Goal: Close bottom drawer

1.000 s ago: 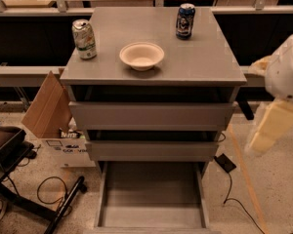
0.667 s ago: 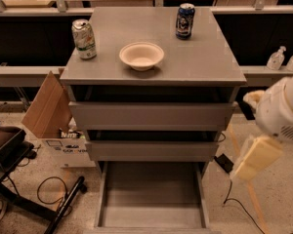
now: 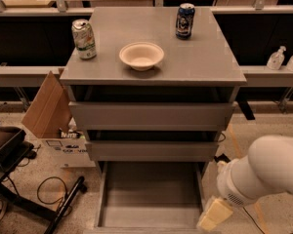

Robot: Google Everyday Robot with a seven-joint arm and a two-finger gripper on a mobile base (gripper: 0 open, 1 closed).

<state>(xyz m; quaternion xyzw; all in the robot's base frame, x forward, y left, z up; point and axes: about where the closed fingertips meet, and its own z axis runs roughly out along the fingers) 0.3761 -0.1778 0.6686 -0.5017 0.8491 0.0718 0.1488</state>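
1. The bottom drawer [image 3: 151, 194] is the lowest of the grey cabinet's three. It stands pulled far out toward the camera, its shallow grey tray open to view and its front at the lower edge of the frame.
2. Progress, as I judge it, is none on the drawer itself. Nothing has been pushed in, so the whole closing stroke is left.
3. The claw [image 3: 214, 214] hangs low at the right, just beside the tray's right wall near its front corner. Whether it touches the drawer cannot be told, but it is released, not clenched. It carries nothing that can be seen.
4. The white arm [image 3: 268, 172] reaches in behind it from the right edge, apart from the cabinet.
5. Above the tray, the middle drawer front [image 3: 151, 150] and the top drawer front [image 3: 151, 115] each stand out only a little.
6. On the surface [image 3: 205, 62] sit a pale bowl [image 3: 141, 55], a green-and-white can [image 3: 84, 39] to its left and a blue can [image 3: 185, 20] further back on the right.
7. A cardboard box [image 3: 46, 106] leans on the floor to the cabinet's left.
8. Against a second ago, the arm has dropped. Its tip was then beside the upper drawers, well right of the cabinet, and it is now down at the level of the open tray and closer in.
9. The drawer, the bowl and both cans have not shifted.
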